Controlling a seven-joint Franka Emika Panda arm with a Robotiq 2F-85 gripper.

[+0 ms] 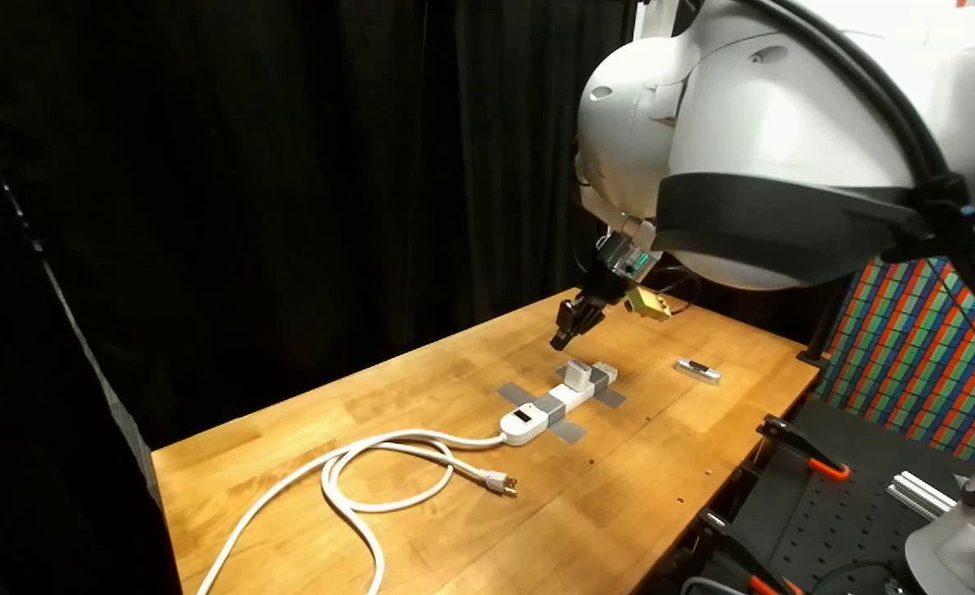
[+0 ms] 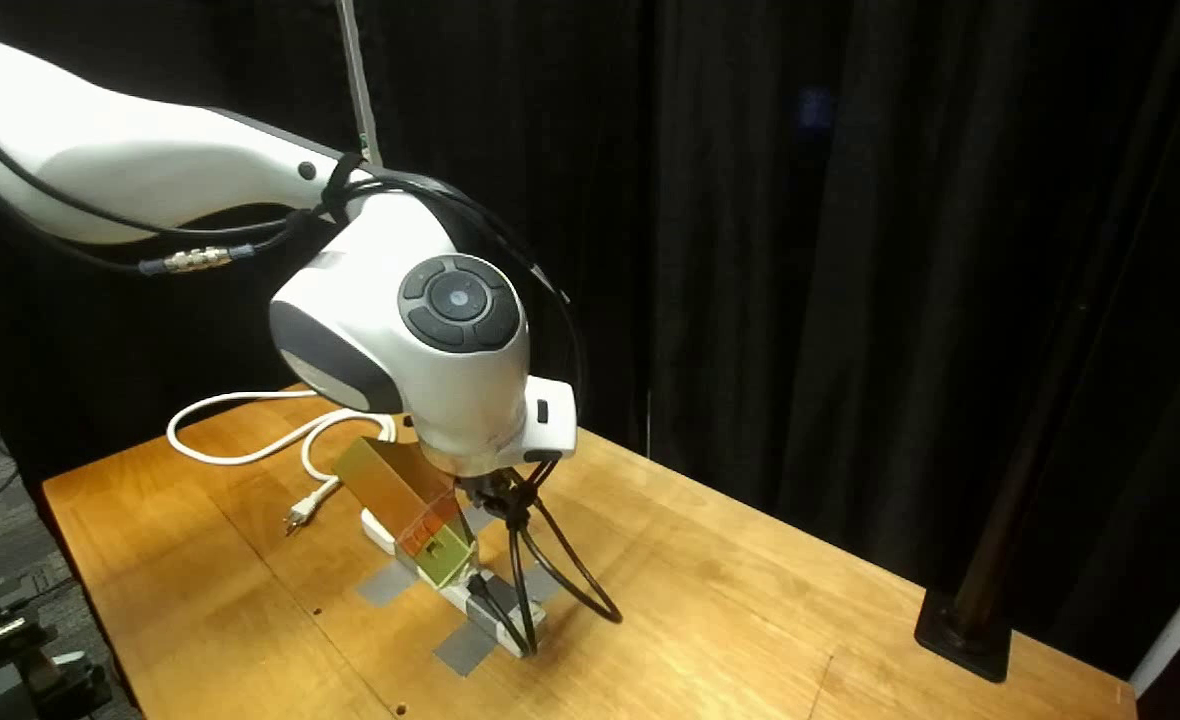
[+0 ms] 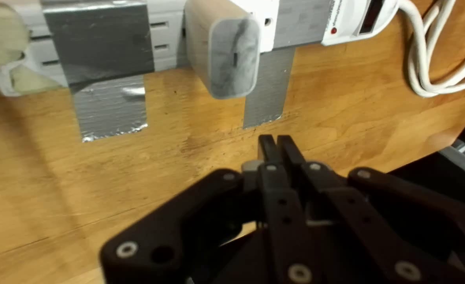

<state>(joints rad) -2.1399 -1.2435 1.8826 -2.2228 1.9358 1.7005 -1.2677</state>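
Gripper [image 3: 276, 142] observed above the bench [image 1: 554, 504], fingers pressed together, near but apart from the white adapter [image 3: 234, 59]. The adapter stands on the power strip [image 1: 523, 424], which is secured by grey tape [image 1: 568, 430].

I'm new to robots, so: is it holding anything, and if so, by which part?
Nothing is held: the end effector is closed, with nothing visible in its grip, and is apart from the white block on the power strip.
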